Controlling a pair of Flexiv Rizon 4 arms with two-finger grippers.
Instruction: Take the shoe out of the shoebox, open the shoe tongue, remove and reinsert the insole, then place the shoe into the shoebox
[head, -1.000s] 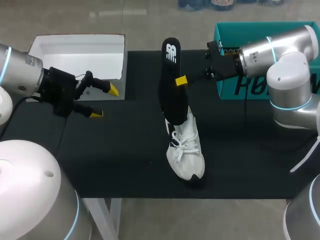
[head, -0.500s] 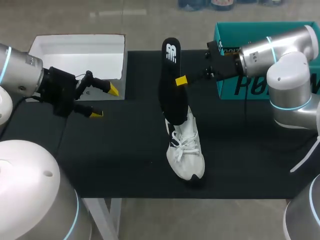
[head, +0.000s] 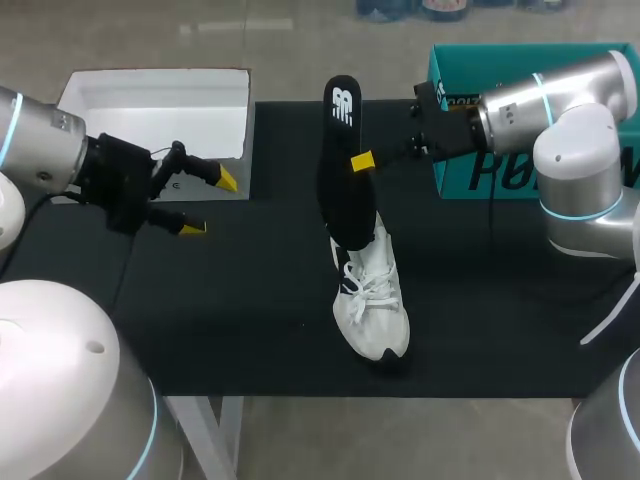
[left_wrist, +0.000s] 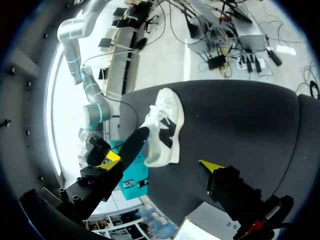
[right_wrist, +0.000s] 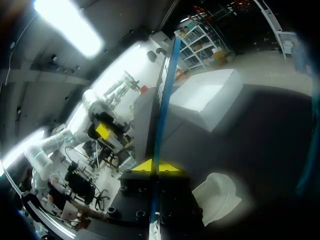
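A white shoe (head: 371, 298) stands on the black table mat near the middle, toe toward the front edge. A black insole (head: 344, 165) is held in the air above its heel end, tilted toward the back. My right gripper (head: 363, 160) is shut on the insole partway up; in the right wrist view the insole (right_wrist: 163, 112) shows edge-on between the yellow tips (right_wrist: 157, 166), with the shoe (right_wrist: 216, 197) beside them. My left gripper (head: 203, 203) hangs open at the left, in front of the white shoebox (head: 155, 105). In the left wrist view the shoe (left_wrist: 163, 127) and insole (left_wrist: 119, 149) lie ahead of its open fingers (left_wrist: 210, 166).
A teal box (head: 520, 120) sits at the back right, partly behind my right arm. The black mat (head: 250, 320) runs to the front edge of the table.
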